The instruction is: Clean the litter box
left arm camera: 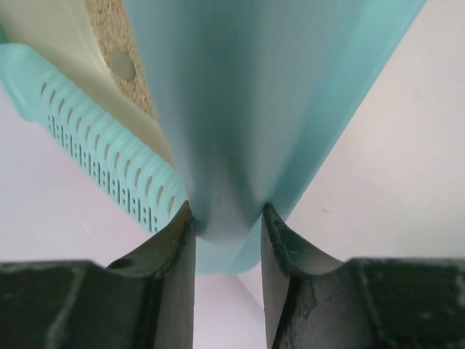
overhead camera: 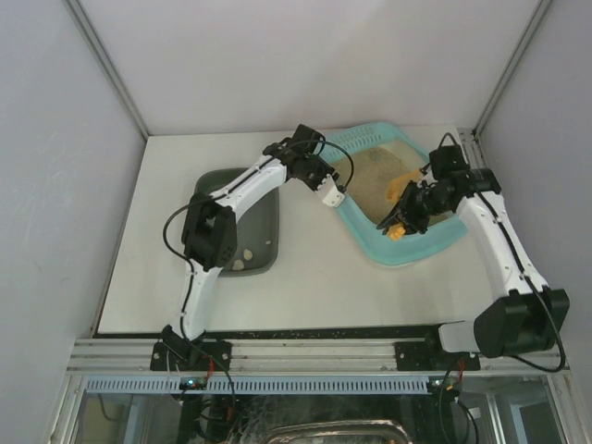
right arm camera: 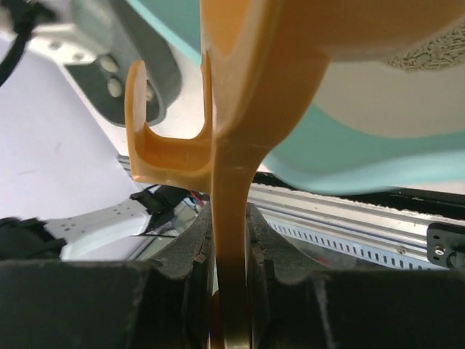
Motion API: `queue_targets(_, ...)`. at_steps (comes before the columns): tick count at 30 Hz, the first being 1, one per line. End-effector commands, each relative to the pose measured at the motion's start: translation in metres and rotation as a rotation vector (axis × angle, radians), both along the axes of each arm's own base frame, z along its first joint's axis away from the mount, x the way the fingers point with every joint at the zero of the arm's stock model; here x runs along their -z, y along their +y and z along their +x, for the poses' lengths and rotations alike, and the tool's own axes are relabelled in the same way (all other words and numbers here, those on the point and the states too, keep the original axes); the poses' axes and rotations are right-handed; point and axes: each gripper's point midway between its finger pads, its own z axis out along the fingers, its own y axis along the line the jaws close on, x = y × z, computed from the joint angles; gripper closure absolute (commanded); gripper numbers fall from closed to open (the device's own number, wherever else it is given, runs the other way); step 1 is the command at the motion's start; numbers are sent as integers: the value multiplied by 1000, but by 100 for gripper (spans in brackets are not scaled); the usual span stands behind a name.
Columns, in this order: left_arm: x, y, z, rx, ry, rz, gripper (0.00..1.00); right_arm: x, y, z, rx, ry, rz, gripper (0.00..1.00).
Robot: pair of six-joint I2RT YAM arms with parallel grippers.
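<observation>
Left gripper pinches the turquoise litter box rim between its fingers. Right gripper clenches the orange scoop handle, scoop head beyond its fingertips.

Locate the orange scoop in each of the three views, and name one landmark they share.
Top external: orange scoop right of centre, over the litter box.
Left wrist: not in it.
Right wrist: centre, handle running up from the right gripper.
Shared landmark: the turquoise litter box, in all three.
</observation>
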Motion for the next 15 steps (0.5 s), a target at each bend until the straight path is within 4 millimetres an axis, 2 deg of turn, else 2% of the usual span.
queue_targets(1,-91,-7,-38,48,37,-255,100,16,2,22,-18,-47,-86,100)
queue_targets(4,-97,1,-62,87,52,-264,100,19,-11,43,11,-123,-159,100)
queue_targets(8,-106,9,-81,88,79,-283,100,27,-33,53,38,-144,-241,100)
queue_targets(13,-108,19,-102,101,117,-293,100,14,-47,74,94,-258,-280,100)
queue_targets(15,-109,24,-110,102,123,-295,100,25,-51,76,90,-236,-315,100)
